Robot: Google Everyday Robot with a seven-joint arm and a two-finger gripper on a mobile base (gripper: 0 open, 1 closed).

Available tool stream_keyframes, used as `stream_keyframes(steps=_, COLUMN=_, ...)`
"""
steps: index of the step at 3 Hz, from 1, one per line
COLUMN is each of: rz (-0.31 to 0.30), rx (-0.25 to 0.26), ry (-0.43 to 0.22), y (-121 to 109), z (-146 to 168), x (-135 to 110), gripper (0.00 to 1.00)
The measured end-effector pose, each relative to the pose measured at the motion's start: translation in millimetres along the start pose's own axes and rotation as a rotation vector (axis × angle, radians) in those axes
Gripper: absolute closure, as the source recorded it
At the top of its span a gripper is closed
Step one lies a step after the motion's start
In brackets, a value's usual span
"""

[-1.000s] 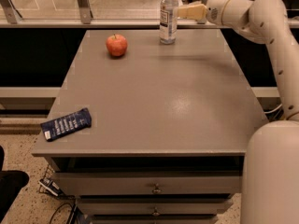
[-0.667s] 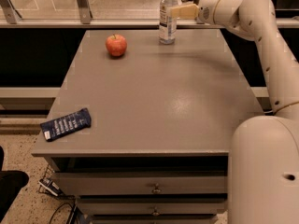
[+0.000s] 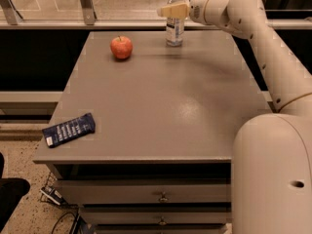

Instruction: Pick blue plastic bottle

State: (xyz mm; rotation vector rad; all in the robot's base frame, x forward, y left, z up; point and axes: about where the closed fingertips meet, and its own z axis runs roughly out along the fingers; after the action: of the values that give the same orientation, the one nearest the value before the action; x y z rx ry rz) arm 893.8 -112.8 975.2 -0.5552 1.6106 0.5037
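Bottle: the blue plastic bottle (image 3: pixel 174 31) is standing upright at the table's (image 3: pixel 161 101) far edge, right of the apple (image 3: pixel 121 47).
Gripper: the gripper (image 3: pixel 170 9) is crossing the bottle's shoulder (reaching in from the right).
Grip: holding nothing.

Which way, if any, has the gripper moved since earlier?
Yes. The gripper has moved left in view, from right of the blue plastic bottle to across its upper part.

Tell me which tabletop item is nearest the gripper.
The blue plastic bottle at the far edge: the gripper is at its neck. The apple sits left of it, the wrapper at the near-left corner.
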Motion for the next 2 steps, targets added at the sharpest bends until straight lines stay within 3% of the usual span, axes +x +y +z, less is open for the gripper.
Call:
stream_keyframes(steps=1, rz=0.051, rx=-0.022, ry=-0.009, y=13.2, z=16.5, x=11.2, gripper=0.0)
stream_keyframes(steps=2, rz=0.052, rx=-0.026, ry=-0.008, y=15.4, z=18.9, x=12.3, gripper=0.19)
